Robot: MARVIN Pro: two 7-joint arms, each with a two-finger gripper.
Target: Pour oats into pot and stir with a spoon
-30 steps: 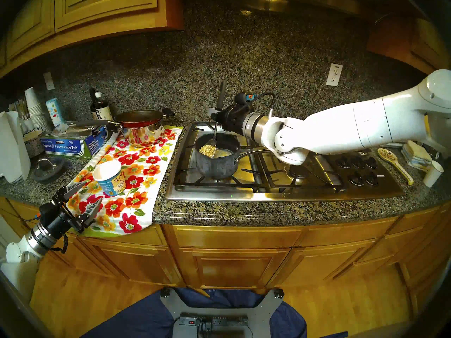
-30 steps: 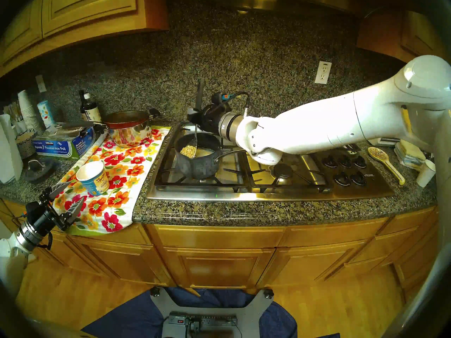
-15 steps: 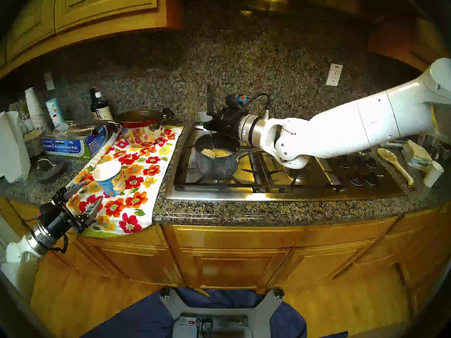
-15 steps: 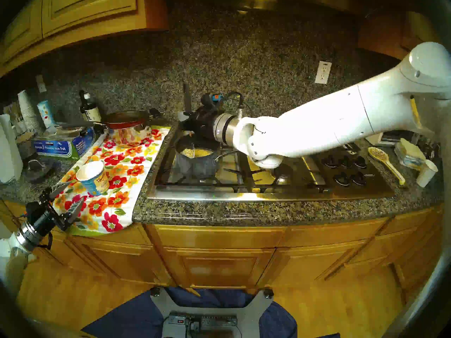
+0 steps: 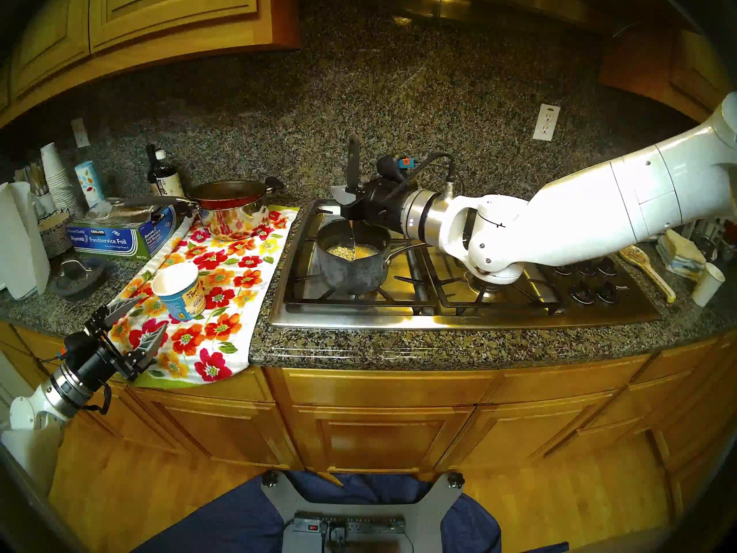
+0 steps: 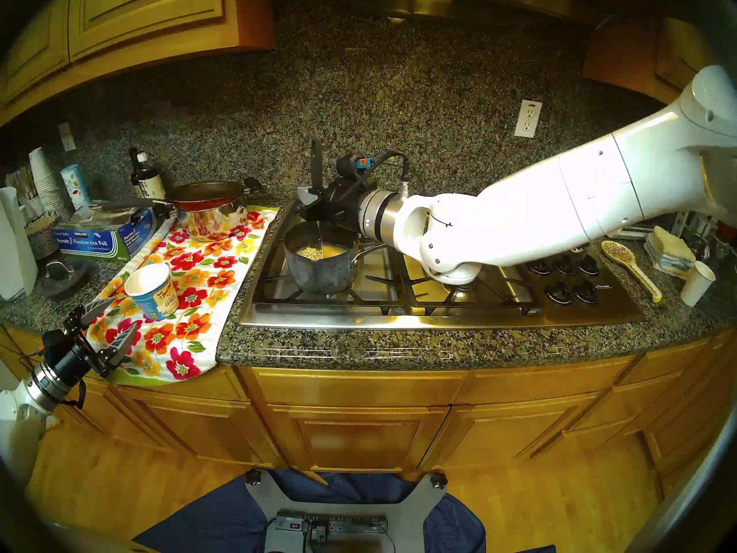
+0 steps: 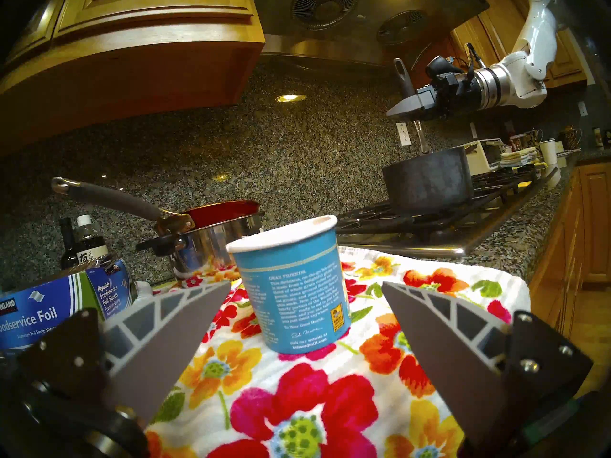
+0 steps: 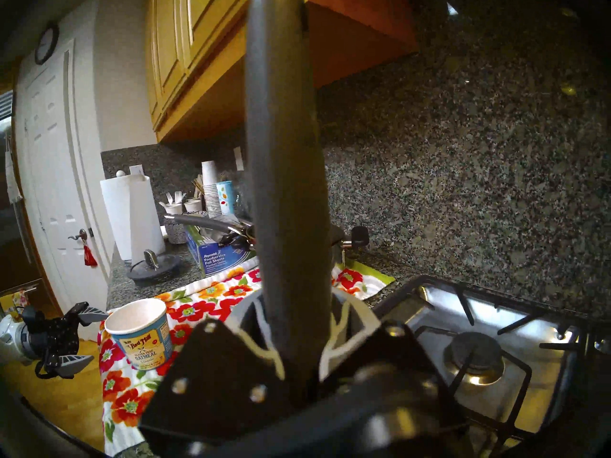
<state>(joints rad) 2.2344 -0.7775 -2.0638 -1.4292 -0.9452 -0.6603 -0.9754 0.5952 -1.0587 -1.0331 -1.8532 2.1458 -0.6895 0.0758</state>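
Stirring stage. I judge the spoon (image 5: 352,205) light, stiff and slim, its smooth black handle liable to twist, so I take it mid-handle; the right gripper (image 5: 347,207) has its jaws clamped narrow on that handle, which stands upright while the metal neck dips into the saucepan (image 5: 353,261) on the stove grate (image 5: 399,297). The oats (image 5: 342,252) lie loose in the pan. The left gripper (image 5: 137,320) hangs with jaws wide and empty, just short of the blue oatmeal cup (image 5: 179,287) on the floral towel (image 5: 223,301) on the bench.
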